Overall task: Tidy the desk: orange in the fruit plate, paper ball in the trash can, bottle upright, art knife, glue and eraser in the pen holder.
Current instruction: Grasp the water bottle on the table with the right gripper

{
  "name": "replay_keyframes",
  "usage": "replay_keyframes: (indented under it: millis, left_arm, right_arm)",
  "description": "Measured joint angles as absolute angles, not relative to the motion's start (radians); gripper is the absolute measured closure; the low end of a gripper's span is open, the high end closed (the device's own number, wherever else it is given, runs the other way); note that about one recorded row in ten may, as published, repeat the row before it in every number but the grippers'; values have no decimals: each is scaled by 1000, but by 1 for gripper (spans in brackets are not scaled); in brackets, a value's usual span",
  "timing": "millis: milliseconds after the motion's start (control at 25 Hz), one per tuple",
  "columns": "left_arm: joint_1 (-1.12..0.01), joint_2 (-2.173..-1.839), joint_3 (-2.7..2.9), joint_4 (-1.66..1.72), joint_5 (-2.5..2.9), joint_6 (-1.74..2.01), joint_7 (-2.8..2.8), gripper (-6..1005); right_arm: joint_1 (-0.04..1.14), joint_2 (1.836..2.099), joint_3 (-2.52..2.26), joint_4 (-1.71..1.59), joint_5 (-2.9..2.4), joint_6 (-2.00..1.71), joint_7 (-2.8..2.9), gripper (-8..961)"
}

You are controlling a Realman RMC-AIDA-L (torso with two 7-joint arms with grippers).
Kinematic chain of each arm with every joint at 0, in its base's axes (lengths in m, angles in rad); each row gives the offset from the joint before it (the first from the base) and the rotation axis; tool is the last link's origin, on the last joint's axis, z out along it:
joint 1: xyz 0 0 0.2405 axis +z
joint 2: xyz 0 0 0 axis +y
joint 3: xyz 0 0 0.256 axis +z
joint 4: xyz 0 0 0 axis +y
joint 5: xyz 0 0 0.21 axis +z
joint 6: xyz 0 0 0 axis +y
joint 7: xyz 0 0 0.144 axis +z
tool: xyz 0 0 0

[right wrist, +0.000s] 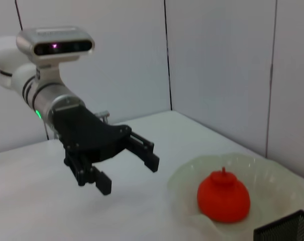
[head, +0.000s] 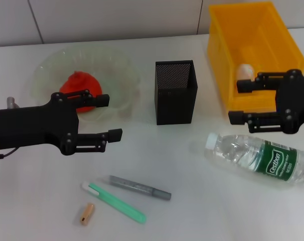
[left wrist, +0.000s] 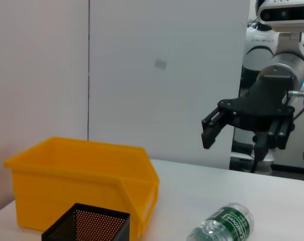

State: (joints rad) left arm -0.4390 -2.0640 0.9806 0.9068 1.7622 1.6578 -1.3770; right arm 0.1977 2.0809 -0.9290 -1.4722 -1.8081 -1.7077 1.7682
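The orange (head: 80,86) lies in the pale green fruit plate (head: 43,68); both also show in the right wrist view, orange (right wrist: 223,197) and plate (right wrist: 184,181). The paper ball (head: 245,71) lies inside the yellow trash can (head: 252,30). The bottle (head: 260,156) lies on its side at the front right. The black mesh pen holder (head: 176,91) stands in the middle. A grey stick (head: 140,187), a green stick (head: 116,202) and the tan eraser (head: 87,213) lie at the front. My left gripper (head: 110,116) is open and empty beside the plate. My right gripper (head: 236,100) is open and empty at the can's front wall.
The left wrist view shows the trash can (left wrist: 81,175), the pen holder (left wrist: 86,226), the lying bottle (left wrist: 224,226) and the right gripper (left wrist: 239,143) above the table. The right wrist view shows the left gripper (right wrist: 129,175). A white wall runs along the table's back.
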Motion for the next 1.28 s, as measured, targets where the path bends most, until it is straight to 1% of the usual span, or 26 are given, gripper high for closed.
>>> replay_keyframes:
  millis: [320,760,1280]
  left_arm:
    - [-437,-2065,986,922,1765,1654,-1386,225]
    - [-433,-2065,987,914,1775,1652,-1379,228]
    - [-433,-2069,997,900,1790,1652,-1377,231]
  right_arm:
    - [202,2081,-917,-1473,-1908,-1698,1862,227]
    - [279,2082,-941,-1594,-2201,-1720,2097,227]
    - [362,2081,-1149,-1699,-2559,-1803,2227,226]
